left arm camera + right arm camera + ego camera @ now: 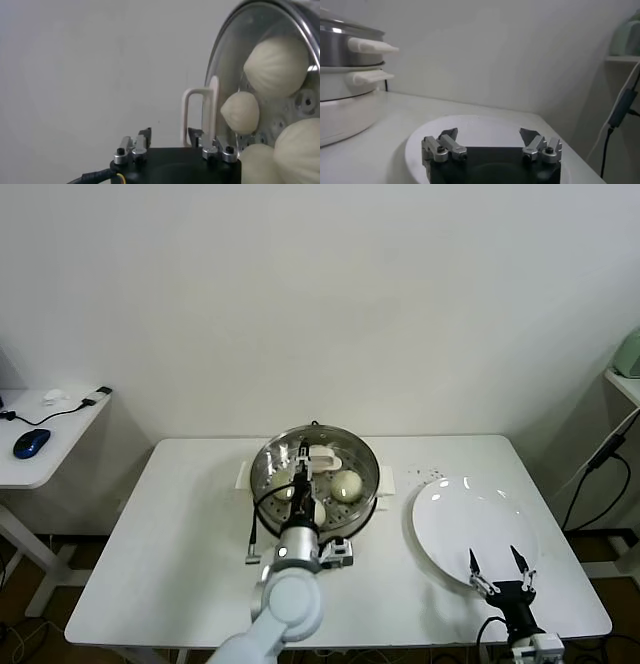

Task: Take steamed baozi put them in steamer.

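The steamer (262, 467) stands at the back middle of the white table, with several cream-white baozi (347, 482) inside. A glass lid (227, 60) with a white loop handle (200, 115) lies over it, and through it the baozi (276, 65) show. My left gripper (303, 458) hangs over the steamer at that handle. In the left wrist view the left gripper (170, 136) is open, its fingers apart, one leg of the handle between them and untouched. My right gripper (500, 569) stands open over the near edge of the white plate (470, 519).
A black cable (252, 529) runs down from my left gripper. Small dark specks (435, 476) lie behind the plate. A side table with a blue mouse (30, 442) stands at the far left. A shelf (625, 379) and hanging cables are at the right.
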Motion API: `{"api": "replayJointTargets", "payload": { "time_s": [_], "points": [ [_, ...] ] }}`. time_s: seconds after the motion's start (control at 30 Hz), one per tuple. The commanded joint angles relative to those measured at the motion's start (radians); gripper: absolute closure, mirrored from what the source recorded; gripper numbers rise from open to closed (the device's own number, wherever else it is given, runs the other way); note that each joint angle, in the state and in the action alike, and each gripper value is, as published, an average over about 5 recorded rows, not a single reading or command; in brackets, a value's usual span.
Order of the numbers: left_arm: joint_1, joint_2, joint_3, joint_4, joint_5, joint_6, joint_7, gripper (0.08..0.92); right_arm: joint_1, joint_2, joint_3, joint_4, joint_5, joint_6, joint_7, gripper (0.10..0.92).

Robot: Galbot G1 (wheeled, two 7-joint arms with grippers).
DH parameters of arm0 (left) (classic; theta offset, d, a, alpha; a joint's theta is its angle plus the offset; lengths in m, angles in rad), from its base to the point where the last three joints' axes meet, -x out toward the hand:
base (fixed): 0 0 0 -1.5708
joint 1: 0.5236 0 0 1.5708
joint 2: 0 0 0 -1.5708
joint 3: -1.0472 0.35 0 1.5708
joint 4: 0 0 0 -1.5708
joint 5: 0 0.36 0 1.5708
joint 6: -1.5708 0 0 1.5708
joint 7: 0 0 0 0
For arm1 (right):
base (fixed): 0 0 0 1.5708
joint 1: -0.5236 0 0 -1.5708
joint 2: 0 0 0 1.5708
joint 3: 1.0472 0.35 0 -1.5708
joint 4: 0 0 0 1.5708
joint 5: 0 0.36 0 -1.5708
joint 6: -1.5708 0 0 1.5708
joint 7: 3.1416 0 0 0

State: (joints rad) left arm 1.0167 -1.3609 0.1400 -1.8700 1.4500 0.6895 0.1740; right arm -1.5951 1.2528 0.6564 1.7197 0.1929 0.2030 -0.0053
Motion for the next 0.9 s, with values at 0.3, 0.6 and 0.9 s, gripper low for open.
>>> {"api": "replayJointTargets", "payload": {
  "time_s": [0.3, 0.6, 0.9],
  "points": [
    [0.240, 0.127, -0.329, -0.311, -0.859, -0.445, -0.296, 0.216, 0.001, -0.013, -0.009, 0.035, 0.023, 0.036, 0.023, 0.202],
    [0.442, 0.183, -0.777, -0.246, -1.709, -0.701, -0.318, 0.177, 0.003, -0.010, -0.019, 0.043, 0.036, 0.063, 0.019, 0.202],
    [0.465, 0.177, -0.734, 0.081, -1.876, -0.778, -0.318, 0.177, 0.027, -0.009, -0.044, 0.006, 0.065, 0.060, 0.036, 0.202]
  ]
}}
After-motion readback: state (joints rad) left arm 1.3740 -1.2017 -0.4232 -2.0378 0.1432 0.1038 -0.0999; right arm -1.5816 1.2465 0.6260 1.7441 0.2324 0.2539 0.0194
